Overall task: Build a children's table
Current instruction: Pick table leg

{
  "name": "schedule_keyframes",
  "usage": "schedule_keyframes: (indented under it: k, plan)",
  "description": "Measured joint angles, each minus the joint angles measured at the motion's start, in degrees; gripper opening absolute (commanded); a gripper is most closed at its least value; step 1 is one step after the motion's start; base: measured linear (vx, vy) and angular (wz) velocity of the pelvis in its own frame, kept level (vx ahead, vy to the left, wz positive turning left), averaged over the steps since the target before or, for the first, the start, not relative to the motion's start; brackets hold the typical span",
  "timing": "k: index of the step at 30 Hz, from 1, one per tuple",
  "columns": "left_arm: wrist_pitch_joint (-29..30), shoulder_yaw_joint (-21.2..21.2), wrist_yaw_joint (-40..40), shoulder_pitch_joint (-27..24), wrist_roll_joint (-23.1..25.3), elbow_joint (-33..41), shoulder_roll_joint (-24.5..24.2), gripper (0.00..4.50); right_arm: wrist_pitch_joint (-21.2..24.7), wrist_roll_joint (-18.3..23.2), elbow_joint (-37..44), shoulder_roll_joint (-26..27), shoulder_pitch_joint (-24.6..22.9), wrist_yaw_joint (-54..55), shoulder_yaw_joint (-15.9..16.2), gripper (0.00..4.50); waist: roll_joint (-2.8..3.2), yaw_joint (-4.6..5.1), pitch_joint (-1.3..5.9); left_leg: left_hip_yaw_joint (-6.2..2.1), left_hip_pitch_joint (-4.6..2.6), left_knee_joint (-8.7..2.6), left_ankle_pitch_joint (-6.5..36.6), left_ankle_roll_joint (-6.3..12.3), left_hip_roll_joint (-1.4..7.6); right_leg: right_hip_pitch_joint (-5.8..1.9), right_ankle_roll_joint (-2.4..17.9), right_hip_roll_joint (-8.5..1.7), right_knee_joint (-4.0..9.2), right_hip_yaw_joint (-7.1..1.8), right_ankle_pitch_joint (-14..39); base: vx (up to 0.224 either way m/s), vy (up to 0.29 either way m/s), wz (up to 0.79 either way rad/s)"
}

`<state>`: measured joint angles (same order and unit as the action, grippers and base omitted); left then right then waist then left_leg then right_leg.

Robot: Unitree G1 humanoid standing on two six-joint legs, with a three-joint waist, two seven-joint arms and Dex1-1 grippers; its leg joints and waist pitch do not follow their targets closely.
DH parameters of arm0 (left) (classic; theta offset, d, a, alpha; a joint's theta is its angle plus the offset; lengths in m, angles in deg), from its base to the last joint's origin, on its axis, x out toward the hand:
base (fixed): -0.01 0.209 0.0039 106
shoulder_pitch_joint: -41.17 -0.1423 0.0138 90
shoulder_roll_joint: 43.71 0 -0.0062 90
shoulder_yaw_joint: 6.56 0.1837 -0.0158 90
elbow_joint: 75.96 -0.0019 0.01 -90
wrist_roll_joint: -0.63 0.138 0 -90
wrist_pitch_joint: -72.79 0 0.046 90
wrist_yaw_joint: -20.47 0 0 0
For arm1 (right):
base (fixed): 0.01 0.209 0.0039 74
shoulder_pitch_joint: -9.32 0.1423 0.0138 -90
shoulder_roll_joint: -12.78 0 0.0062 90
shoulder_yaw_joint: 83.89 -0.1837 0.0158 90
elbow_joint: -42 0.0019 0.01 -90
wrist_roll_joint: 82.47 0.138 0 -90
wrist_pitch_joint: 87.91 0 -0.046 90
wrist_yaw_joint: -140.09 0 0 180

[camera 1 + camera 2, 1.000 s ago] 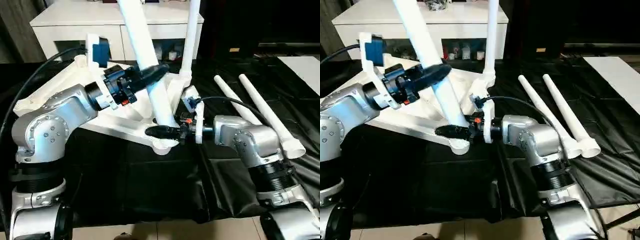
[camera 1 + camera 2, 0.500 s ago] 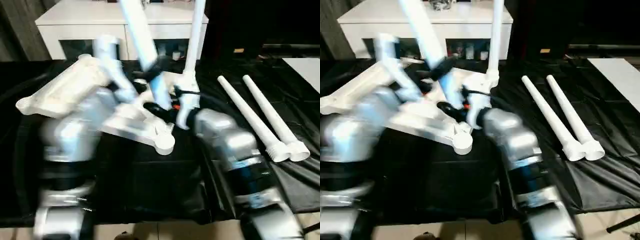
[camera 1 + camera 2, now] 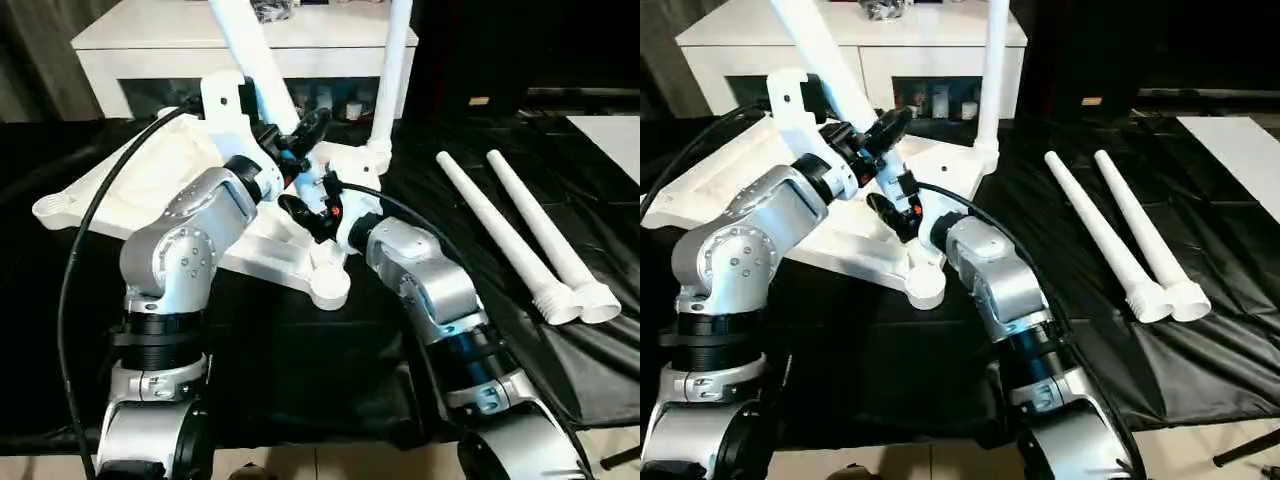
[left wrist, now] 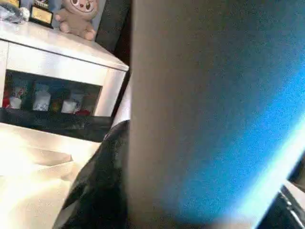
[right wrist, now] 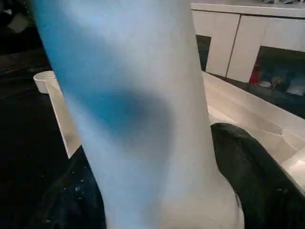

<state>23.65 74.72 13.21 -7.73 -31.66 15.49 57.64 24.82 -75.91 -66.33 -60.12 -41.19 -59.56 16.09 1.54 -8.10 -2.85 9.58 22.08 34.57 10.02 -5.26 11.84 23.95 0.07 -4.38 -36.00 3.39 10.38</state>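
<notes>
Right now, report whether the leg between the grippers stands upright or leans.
Leaning. The held leg slants up toward the robot's left, while the fitted leg behind it stands straight.

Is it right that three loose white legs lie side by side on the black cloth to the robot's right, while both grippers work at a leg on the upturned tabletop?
Not quite. Two loose legs lie there, not three, as the left eye view shows. The rest holds.
</notes>
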Motion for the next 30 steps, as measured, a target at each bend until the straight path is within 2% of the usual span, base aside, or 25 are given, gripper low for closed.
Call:
schedule_keyframes:
  k: [4, 8, 9, 10, 12, 13, 15, 18, 21, 24, 30]
  plan:
    - [-0.1, -0.2, 0.3, 0.2, 0.0, -0.2, 0.2, 1.94, -0.5, -0.1, -0.5, 0.2, 0.2, 0.3, 0.0, 2.74, 0.0, 0.01, 0.0, 0.0, 0.0, 0.0, 0.0, 0.0, 0.0, 0.0, 0.0, 0.0, 0.0, 0.01, 0.0, 0.0, 0.0, 0.0]
    - [-0.1, -0.4, -0.4, 0.6, -0.4, -0.2, -0.7, 1.93, -1.6, 0.0, -1.6, 0.6, 1.1, -0.3, -0.3, 2.74, 0.0, 0.02, 0.0, 0.0, -0.01, 0.0, 0.0, 0.0, 0.0, 0.0, 0.0, 0.0, 0.0, 0.01, 0.0, 0.0, 0.0, 0.0]
    - [0.0, -0.3, -0.8, 0.6, -0.4, -0.2, -1.0, 1.93, -1.7, 0.4, -1.8, 0.6, 1.1, -0.9, -0.5, 3.3, 0.0, 0.02, 0.0, -0.01, -0.01, 0.0, 0.0, 0.0, 0.0, 0.0, 0.0, 0.0, 0.0, 0.01, 0.0, 0.0, 0.0, 0.0]
    - [0.2, -0.3, -1.3, 0.6, -0.5, -0.2, -1.3, 1.93, -1.7, 1.1, -2.0, 0.7, 1.1, -1.6, -0.9, 3.44, 0.0, 0.01, 0.0, -0.01, 0.0, 0.0, 0.0, 0.0, 0.0, 0.01, 0.0, 0.0, 0.0, 0.01, 0.0, 0.0, 0.0, 0.0]
    - [0.4, -1.4, -2.6, 0.6, -1.7, -0.3, -2.8, 1.93, -1.6, 5.0, -2.0, 0.6, 1.1, -4.9, -3.0, 3.5, 0.03, 0.03, -0.02, -0.02, 0.01, 0.0, 0.0, 0.0, 0.0, 0.02, 0.0, 0.0, 0.0, 0.01, 0.0, 0.0, 0.0, 0.0]
    - [0.4, -1.6, -3.0, 0.6, -1.9, -0.3, -2.9, 1.93, -1.6, 5.6, -1.9, 0.5, 1.2, -5.6, -3.2, 3.5, 0.02, 0.02, -0.01, -0.02, -0.01, 0.0, 0.0, 0.01, 0.0, 0.0, 0.0, 0.0, 0.0, 0.01, 0.0, 0.0, 0.0, 0.0]
    - [1.7, -0.9, -6.6, 0.6, -2.6, -0.4, -5.4, 1.9, 1.4, 8.9, -1.9, -1.5, 1.6, -10.8, -3.9, 3.9, 0.02, -0.09, -0.01, -0.01, 0.01, 0.01, 0.0, 0.01, 0.0, -0.01, 0.0, 0.0, 0.0, 0.03, 0.0, 0.0, 0.0, 0.0]
    - [3.3, 0.9, -11.2, 0.6, -2.9, -0.4, -8.9, 1.89, 5.3, 11.5, -1.8, -5.6, 2.3, -18.0, -4.1, 4.0, 0.02, -0.17, -0.01, -0.01, 0.01, 0.02, 0.0, 0.01, 0.0, -0.05, 0.0, 0.0, 0.01, 0.03, 0.0, 0.0, 0.0, 0.0]
    - [4.6, 3.2, -17.8, 0.6, -3.4, -0.2, -12.7, 1.89, 8.9, 13.7, -1.3, -11.2, 2.3, -27.3, -3.2, 4.34, -0.05, -0.16, -0.05, 0.0, 0.01, 0.02, 0.0, 0.01, 0.01, -0.04, 0.0, -0.01, 0.0, 0.06, 0.0, 0.0, 0.0, 0.0]
    - [5.2, 5.1, -23.7, 0.5, -4.1, 0.2, -15.7, 1.89, 10.9, 14.2, -0.7, -15.0, 2.4, -33.2, -2.6, 4.35, -0.05, -0.07, -0.05, 0.02, -0.01, 0.02, 0.0, 0.01, 0.03, -0.02, 0.0, 0.0, -0.04, 0.08, 0.0, 0.0, 0.0, 0.0]
    - [6.0, 7.0, -28.7, 0.5, -5.0, 1.3, -17.4, 1.89, 12.3, 15.2, -0.4, -16.1, 2.6, -37.6, -0.5, 4.35, -0.06, 0.0, -0.04, 0.06, -0.02, 0.03, 0.0, 0.01, 0.03, 0.0, 0.1, 0.0, -0.11, 0.08, 0.0, 0.0, 0.0, 0.0]
